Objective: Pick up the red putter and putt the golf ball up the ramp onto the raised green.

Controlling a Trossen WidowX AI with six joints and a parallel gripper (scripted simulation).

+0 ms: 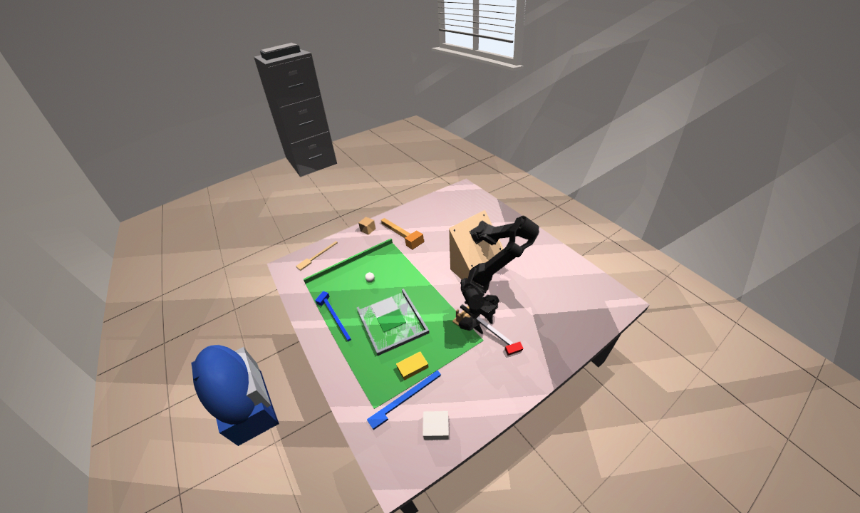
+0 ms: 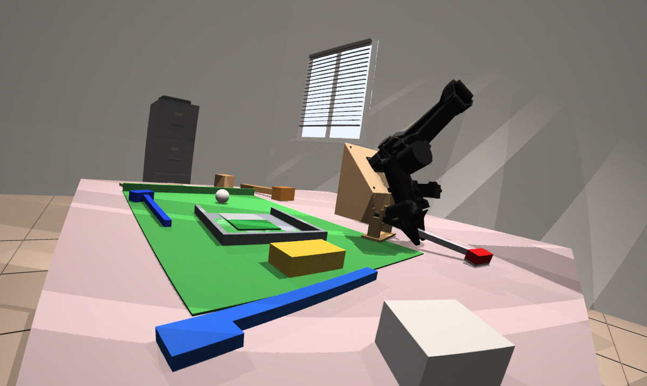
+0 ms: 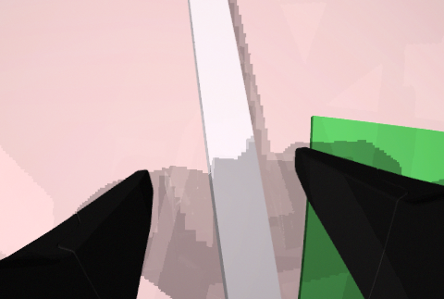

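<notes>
The red putter's head (image 1: 514, 348) (image 2: 478, 256) rests on the table beyond the mat's corner. Its pale shaft (image 1: 496, 333) (image 2: 443, 240) (image 3: 227, 95) slants up to a small wooden stand (image 2: 376, 225). My gripper (image 1: 474, 325) (image 2: 419, 241) (image 3: 224, 169) is partly open around the shaft, with a gap on each side; neither finger touches it. The white golf ball (image 1: 369, 276) (image 2: 222, 195) sits on the mat near the green back rail. The pale ramp (image 1: 389, 306) leads to the raised green (image 1: 391, 320) (image 2: 254, 224), inside low grey walls (image 1: 402, 344) (image 2: 273, 237).
A yellow block (image 1: 412, 364) (image 2: 306, 257) lies on the mat. A long blue club (image 1: 407, 398) (image 2: 291, 297) and white block (image 1: 435, 424) (image 2: 447, 331) lie in front of it. A blue hammer (image 1: 337, 318) (image 2: 157, 211) is at the left. An orange mallet (image 1: 413, 239) (image 2: 283, 193) lies behind.
</notes>
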